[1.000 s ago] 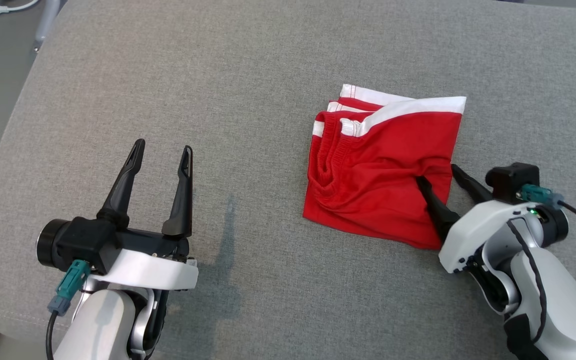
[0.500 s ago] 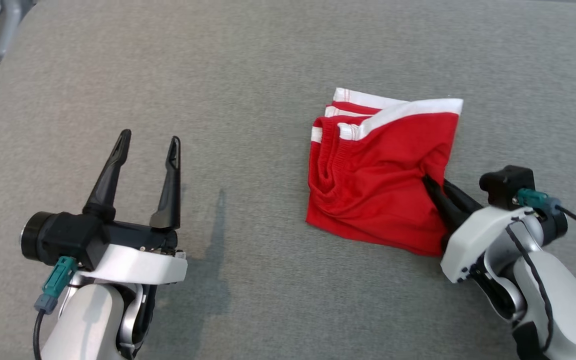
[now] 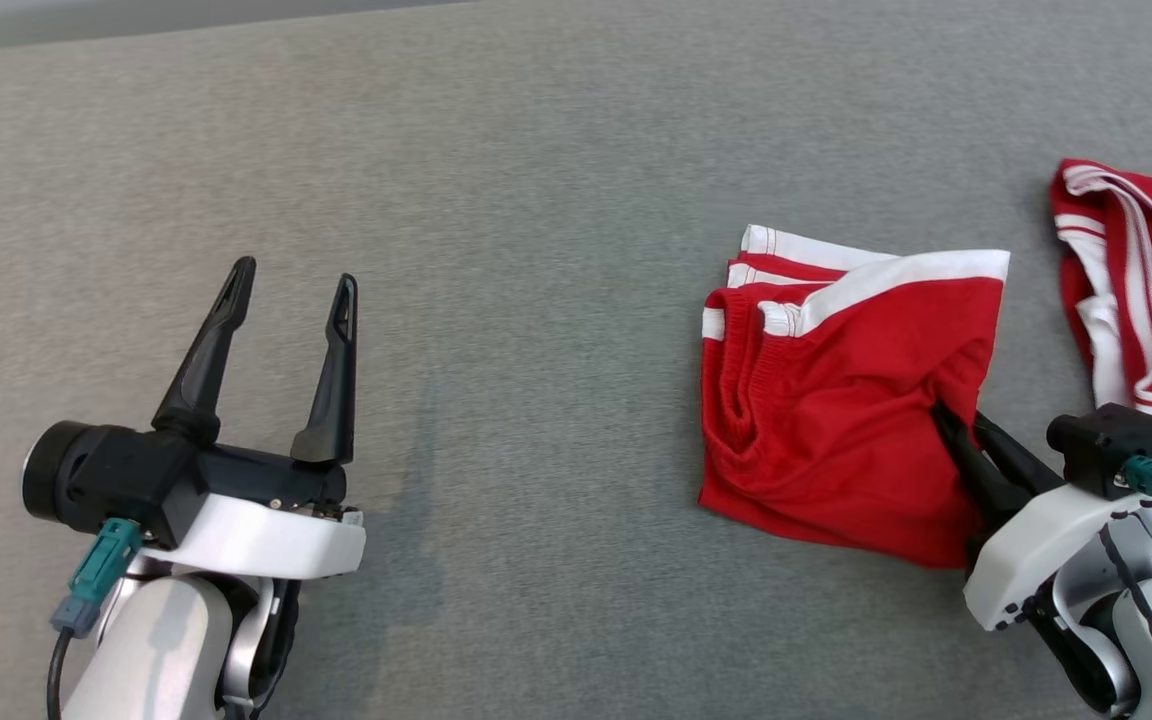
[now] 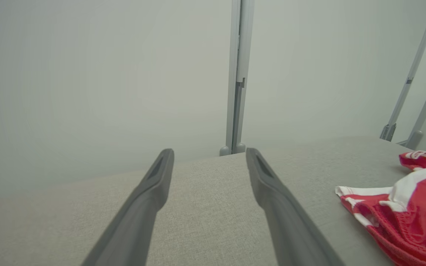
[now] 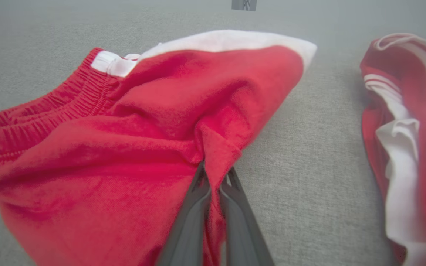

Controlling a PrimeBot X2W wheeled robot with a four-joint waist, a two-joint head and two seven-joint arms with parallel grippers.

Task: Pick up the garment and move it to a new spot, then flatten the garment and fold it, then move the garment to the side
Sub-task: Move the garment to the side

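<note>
Lower right, the right gripper [image 3: 956,424] pinches the folded garment [image 3: 826,400] by its edge, apparently to drag it aside; lower left, the left gripper [image 3: 293,276] hangs wide and empty.

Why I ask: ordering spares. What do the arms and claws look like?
The left claw and right claw: two long tapered black fingers on a black base, white cover. Pale grey forearms; a teal connector at each wrist, the left's trailing a dark cable.
</note>
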